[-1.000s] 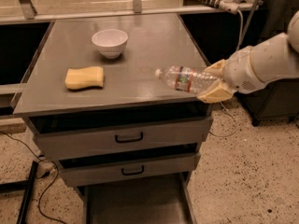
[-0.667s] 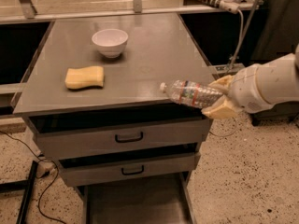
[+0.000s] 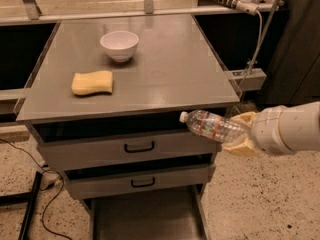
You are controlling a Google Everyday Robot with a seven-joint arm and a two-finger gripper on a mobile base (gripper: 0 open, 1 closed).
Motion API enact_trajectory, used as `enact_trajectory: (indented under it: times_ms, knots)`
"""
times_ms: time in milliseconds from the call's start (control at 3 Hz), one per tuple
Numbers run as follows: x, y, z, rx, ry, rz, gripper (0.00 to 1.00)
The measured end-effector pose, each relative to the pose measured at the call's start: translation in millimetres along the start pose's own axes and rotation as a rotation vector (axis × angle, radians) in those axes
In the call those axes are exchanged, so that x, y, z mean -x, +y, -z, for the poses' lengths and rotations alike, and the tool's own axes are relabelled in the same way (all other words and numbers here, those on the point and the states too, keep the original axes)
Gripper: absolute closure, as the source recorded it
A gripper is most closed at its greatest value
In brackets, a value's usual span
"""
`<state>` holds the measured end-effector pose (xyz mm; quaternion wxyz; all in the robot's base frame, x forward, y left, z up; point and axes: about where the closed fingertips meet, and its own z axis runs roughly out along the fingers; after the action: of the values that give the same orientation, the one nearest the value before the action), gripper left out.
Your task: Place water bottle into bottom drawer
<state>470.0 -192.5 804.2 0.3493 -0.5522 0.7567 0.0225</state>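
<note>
The end effector (image 3: 240, 133) is at the right of the view, off the front right corner of the desk (image 3: 170, 74), and is clenched on the base end of the water bottle (image 3: 214, 127); its yellowish fingers (image 3: 242, 147) sit above and below the bottle. The bottle lies nearly level in the air, white cap to the left, in front of the desk's front edge at about the height of the upper drawer front (image 3: 135, 151). The bottom drawer (image 3: 145, 218) is pulled out beneath the lower drawer front (image 3: 140, 183); its dark floor lies below and to the left of the bottle. On the desk top are a white bowl (image 3: 119, 45) and a yellow sponge (image 3: 92, 82), apart from each other.
</note>
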Motion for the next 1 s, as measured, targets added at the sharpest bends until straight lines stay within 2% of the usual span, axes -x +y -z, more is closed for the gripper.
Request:
enact_trajectory:
  times_ms: [333,667,1000]
  knots:
    - [-20.6,12.3,-16.4,-0.001,0.015,-0.046,1.0]
    - [-20.6,12.4,-16.4,-0.001,0.015,-0.046,1.0]
    - [-25.9,31.6,-34.4,0.049,0.006,-0.063,1.0]
